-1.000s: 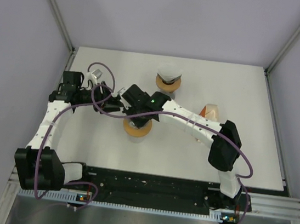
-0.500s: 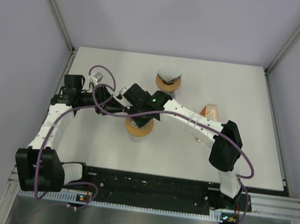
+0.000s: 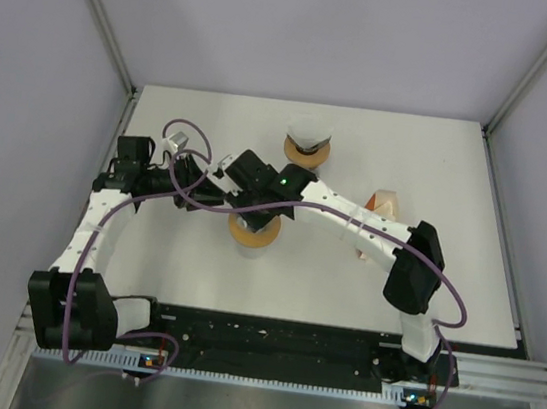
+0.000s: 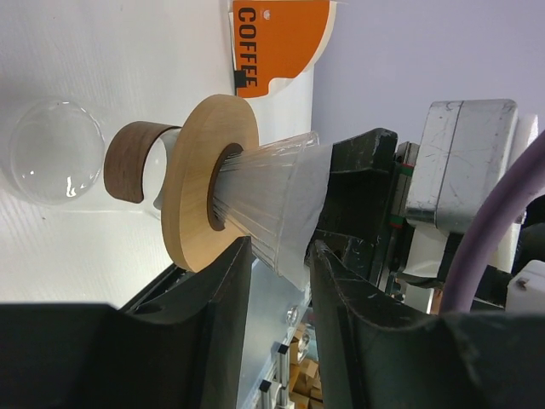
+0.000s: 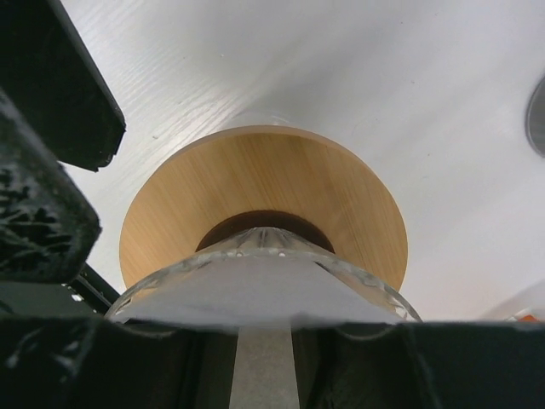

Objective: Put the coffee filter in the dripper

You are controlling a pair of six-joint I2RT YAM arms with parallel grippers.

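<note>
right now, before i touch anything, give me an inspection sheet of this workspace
surface: white table, no spills seen
job's things: coffee filter sits inside the glass dripper with a wooden collar, on a glass carafe
clutter: second dripper at the back; orange coffee box on the right
grippers: left gripper open, fingers beside the dripper; right gripper open a little at the filter's edge
cables: purple cables loop loosely along both arms, no snag seen
surroundings: plain wall panels on three sides; cardboard boxes beyond the table's front edge
</note>
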